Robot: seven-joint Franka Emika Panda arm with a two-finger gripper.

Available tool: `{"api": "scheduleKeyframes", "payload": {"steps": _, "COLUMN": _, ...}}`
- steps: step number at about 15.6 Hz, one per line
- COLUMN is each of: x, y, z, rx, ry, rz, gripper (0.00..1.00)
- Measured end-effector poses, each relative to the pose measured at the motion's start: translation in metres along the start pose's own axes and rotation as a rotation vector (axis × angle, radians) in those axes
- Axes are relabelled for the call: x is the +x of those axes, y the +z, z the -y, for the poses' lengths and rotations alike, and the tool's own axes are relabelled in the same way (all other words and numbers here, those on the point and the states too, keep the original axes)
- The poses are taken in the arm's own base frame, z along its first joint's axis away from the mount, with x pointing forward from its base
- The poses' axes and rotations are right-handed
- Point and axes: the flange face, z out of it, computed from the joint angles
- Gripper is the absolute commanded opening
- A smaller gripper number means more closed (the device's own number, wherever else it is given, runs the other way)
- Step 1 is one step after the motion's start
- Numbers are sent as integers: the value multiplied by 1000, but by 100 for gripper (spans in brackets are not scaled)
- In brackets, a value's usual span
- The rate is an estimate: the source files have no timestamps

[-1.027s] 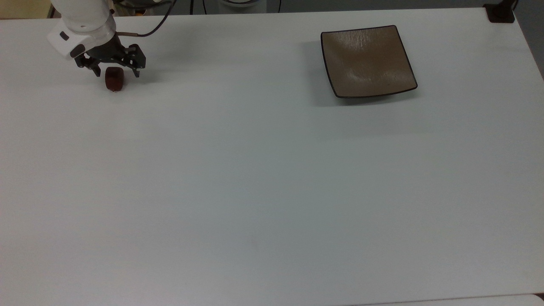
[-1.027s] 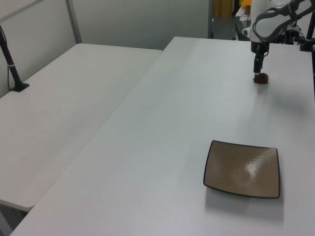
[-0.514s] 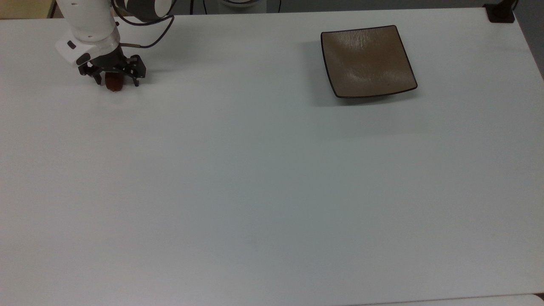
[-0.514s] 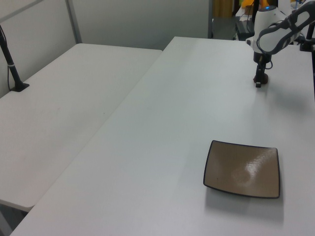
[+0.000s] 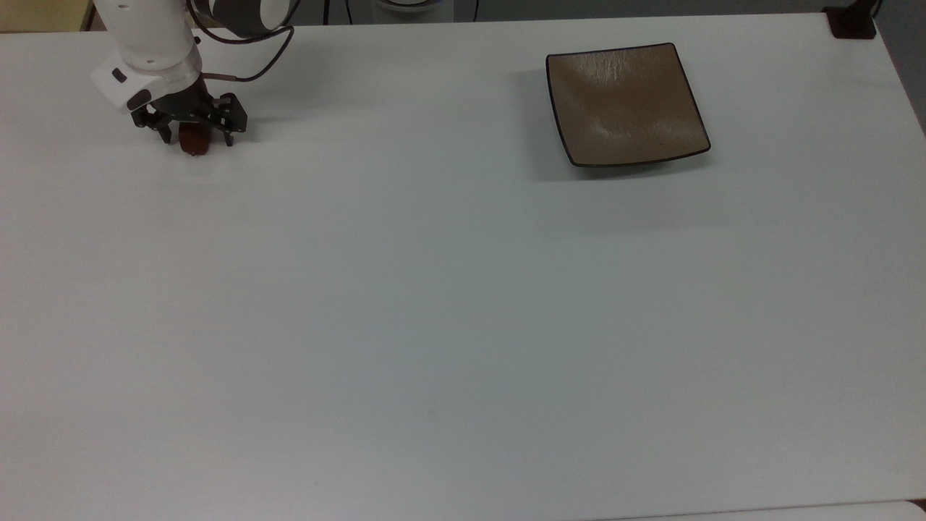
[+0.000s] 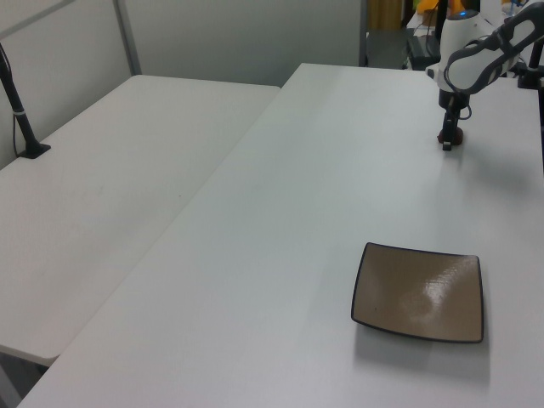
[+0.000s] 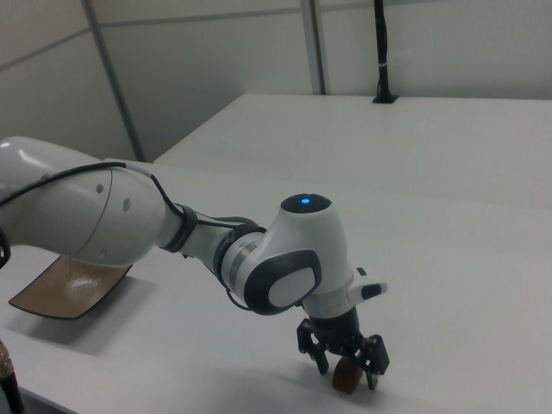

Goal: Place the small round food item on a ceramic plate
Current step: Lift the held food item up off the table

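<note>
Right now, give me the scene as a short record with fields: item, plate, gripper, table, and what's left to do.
item: dark reddish-brown lump on the table, near the top view's upper left corner, between the fingers
plate: square tan plate with dark rim, nothing on it, toward the top view's upper right, far from the item
gripper: gripper down at the table, fingers open, one on each side of the item
table: white tabletop
left to do: close on the item, lift it, carry it across to the plate
</note>
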Motion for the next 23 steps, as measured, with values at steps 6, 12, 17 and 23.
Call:
{"api": "scheduleKeyframes", "payload": {"steps": 6, "x": -1, "y": -5, "z": -4, "rx": -3, "ry": 7, "rz": -8, "gripper": 26}}
{"api": "scheduleKeyframes", "payload": {"steps": 12, "x": -5, "y": -13, "z": -1, "rx": 18, "ry": 6, "rz": 22, "gripper": 25}}
{"api": "scheduleKeyframes", "payload": {"steps": 17, "x": 12, "y": -71, "z": 15, "rx": 42, "ry": -35, "rz": 39, "gripper": 28}}
{"api": "scheduleKeyframes", "payload": {"steps": 23, "x": 38, "y": -191, "z": 68, "rx": 68, "ry": -143, "rz": 24, "gripper": 29}}
